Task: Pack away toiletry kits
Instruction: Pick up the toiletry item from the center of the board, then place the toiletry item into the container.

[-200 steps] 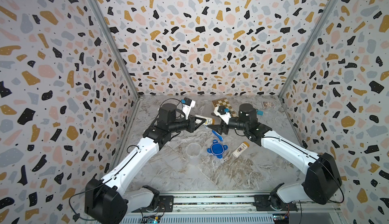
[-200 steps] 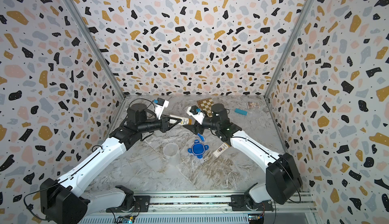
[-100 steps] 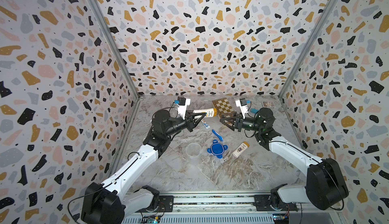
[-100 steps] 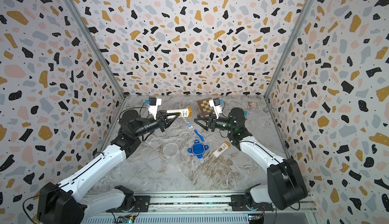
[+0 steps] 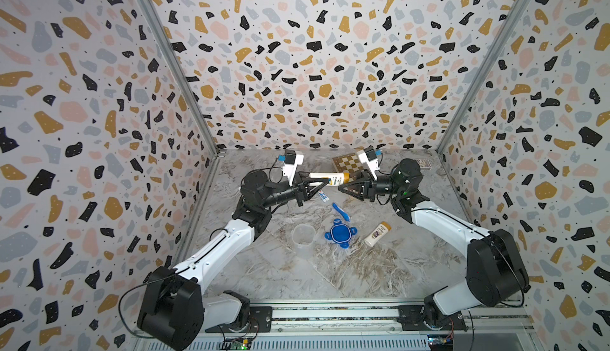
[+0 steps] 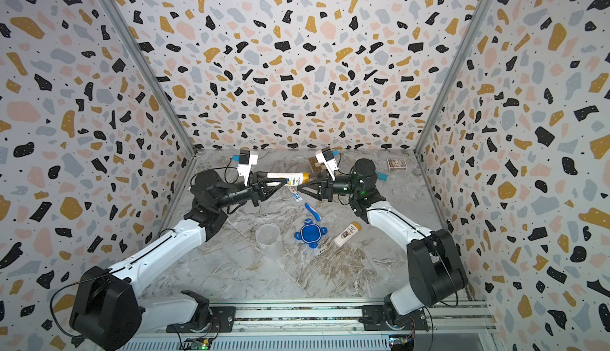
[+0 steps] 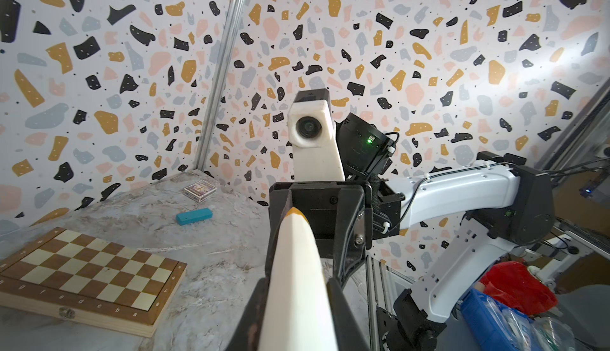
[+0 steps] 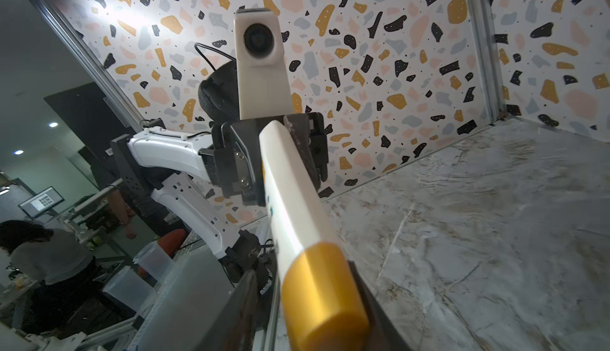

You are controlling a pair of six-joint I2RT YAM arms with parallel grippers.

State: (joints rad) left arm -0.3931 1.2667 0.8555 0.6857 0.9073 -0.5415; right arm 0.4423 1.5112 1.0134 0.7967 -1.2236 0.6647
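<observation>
A white orange-capped bottle (image 5: 330, 178) (image 6: 290, 177) hangs level in the air over the back of the table. My left gripper (image 5: 321, 183) (image 7: 297, 303) is shut on its white body (image 7: 293, 267). My right gripper (image 5: 343, 189) (image 8: 303, 300) faces it with the orange cap (image 8: 321, 293) between its jaws. One finger touches the cap and a gap shows at the other. A second bottle (image 5: 377, 234), a blue toothbrush (image 5: 341, 211), a small white tube (image 5: 322, 196), the clear tub (image 5: 303, 235) and its blue lid (image 5: 340, 234) lie on the table below.
A wooden chessboard (image 5: 346, 164) (image 7: 85, 273) lies at the back behind the grippers. A flat teal block (image 7: 193, 216) (image 6: 382, 176) and a small card box (image 6: 396, 164) sit at the back right. Patterned walls close in three sides.
My right gripper has moved left onto the bottle's cap end and its jaws have narrowed. The left gripper keeps hold of the bottle, shifted slightly right.
</observation>
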